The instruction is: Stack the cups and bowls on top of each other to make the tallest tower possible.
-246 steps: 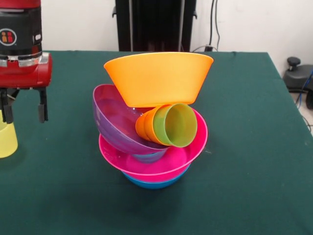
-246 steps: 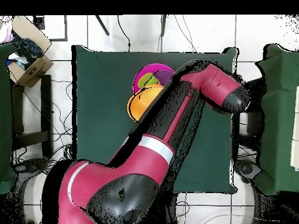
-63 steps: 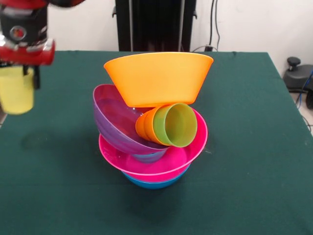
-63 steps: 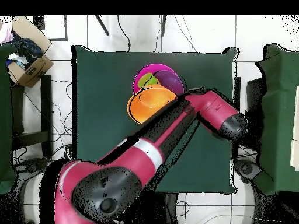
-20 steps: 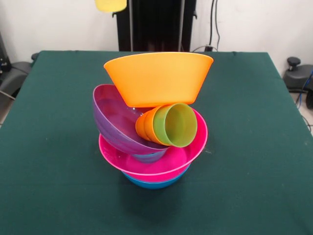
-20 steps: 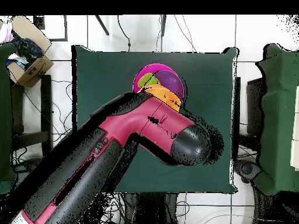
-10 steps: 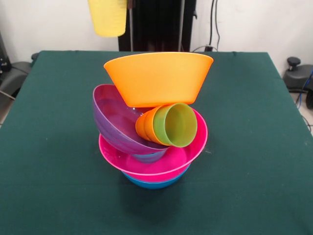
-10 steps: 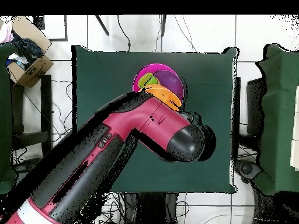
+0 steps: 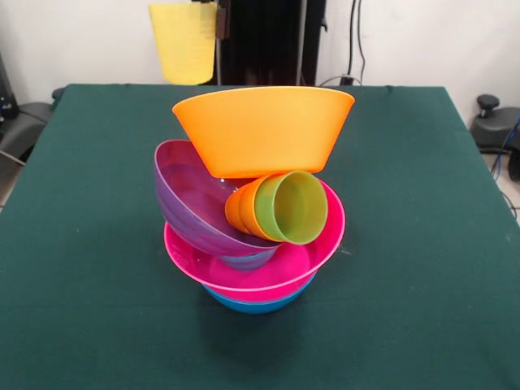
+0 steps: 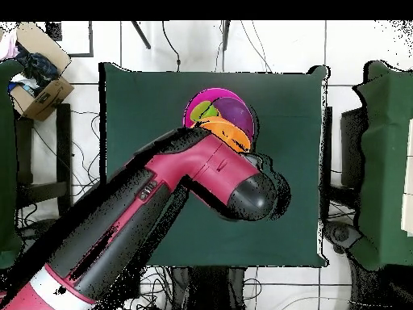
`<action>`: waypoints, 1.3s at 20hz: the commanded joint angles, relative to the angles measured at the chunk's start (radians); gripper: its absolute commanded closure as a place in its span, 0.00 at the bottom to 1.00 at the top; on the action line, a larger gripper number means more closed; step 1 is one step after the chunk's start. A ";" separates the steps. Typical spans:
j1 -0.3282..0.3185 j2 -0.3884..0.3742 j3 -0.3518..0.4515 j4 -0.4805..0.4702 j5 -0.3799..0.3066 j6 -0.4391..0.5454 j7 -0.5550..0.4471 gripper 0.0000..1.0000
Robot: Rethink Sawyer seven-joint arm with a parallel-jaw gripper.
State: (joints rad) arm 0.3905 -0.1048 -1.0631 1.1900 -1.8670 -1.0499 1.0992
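One yellow cup (image 9: 184,42) hangs above and behind the tower (image 9: 256,199), mid-table.
The gripper (image 9: 219,18) shows only a dark finger at the cup's rim, but it clearly holds the cup. Thin, light, glossy plastic: likely slippery, best pinched at the rim wall. The orange bowl (image 9: 262,128) sits tilted on the purple bowl (image 9: 195,203) and nested cups (image 9: 278,207) (a nudge could topple it). Green cloth (image 9: 422,244); white wall, cables behind.

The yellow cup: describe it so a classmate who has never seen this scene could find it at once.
Start at the tower on the green table, topped by the orange bowl. Look up and left of that bowl: the yellow cup hangs in the air, upright, the only cup off the pile.
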 commanded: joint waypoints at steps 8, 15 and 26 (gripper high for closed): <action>-0.024 0.126 0.175 -0.099 0.113 0.164 0.156 1.00; -0.034 0.161 0.168 -0.122 0.141 0.177 0.150 1.00; -0.006 0.120 0.161 -0.067 0.149 0.055 0.146 1.00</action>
State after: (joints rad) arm 0.3783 0.0265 -1.0631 1.1516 -1.7332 -0.9656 1.0994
